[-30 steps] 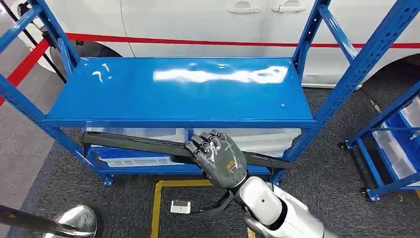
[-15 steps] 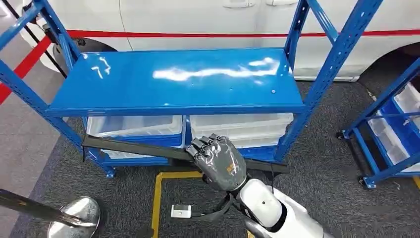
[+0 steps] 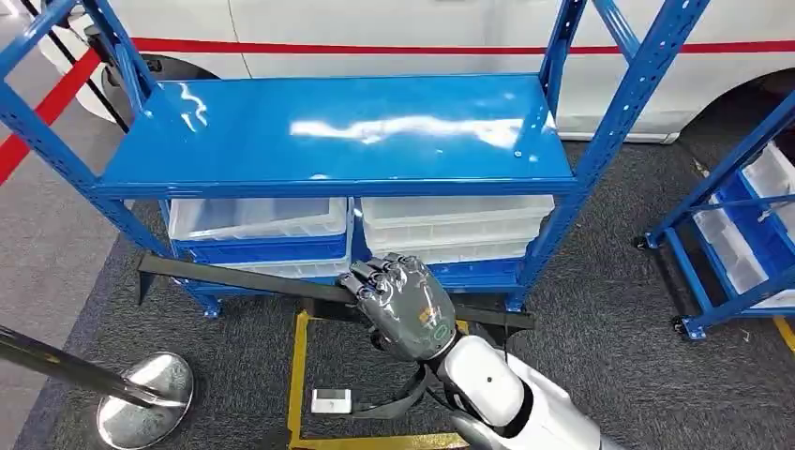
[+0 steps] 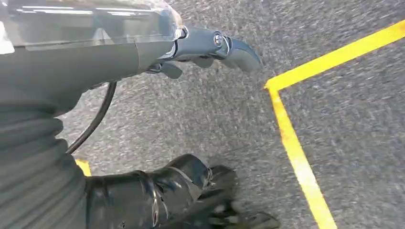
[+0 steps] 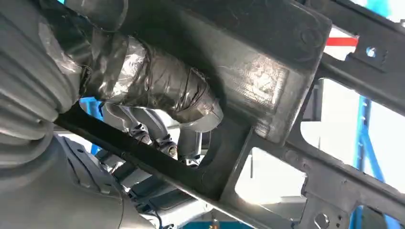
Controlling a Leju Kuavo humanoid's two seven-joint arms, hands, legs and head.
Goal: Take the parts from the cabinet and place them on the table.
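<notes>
The right hand (image 3: 405,305) is gripping a long black part (image 3: 234,277), holding it level in front of the blue cabinet (image 3: 337,131), out over the carpet. The left hand (image 4: 143,52) is hanging above the floor, honestly can't tell how its fingers are sitting.

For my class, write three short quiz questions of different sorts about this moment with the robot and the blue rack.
1. True or false: the right hand holds the long black part.
2. What lies on the blue rack shelf under the top one? A) clear bins B) tyres C) books
3. Fill in: yellow ____ marks the grey carpet.

Key: 1 true; 2 A; 3 tape.
</notes>
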